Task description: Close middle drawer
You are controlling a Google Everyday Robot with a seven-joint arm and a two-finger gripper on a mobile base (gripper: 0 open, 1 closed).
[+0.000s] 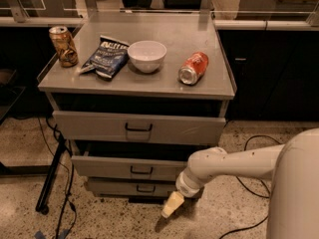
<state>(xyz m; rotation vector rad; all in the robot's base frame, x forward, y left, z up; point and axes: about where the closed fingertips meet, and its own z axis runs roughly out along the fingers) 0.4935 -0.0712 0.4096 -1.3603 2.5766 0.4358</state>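
Pincer (pixel 171 206) below middle drawer (pixel 102 167), right side

Arm (pixel 239 159) reaches leftward from my white body (pixel 296 183) at right edge, forearm near level. Wrist (pixel 192 182) bends downward. Gripper (pixel 172 204) low at centre of view, below wrist, cream end slanting down and left.

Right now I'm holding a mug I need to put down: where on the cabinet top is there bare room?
Bare room: the back strip of the cabinet top behind the bowl and red can, and the front strip before them. Crowded on the left: brown can, chip bag. The end effector hangs low, by the bottom drawer.
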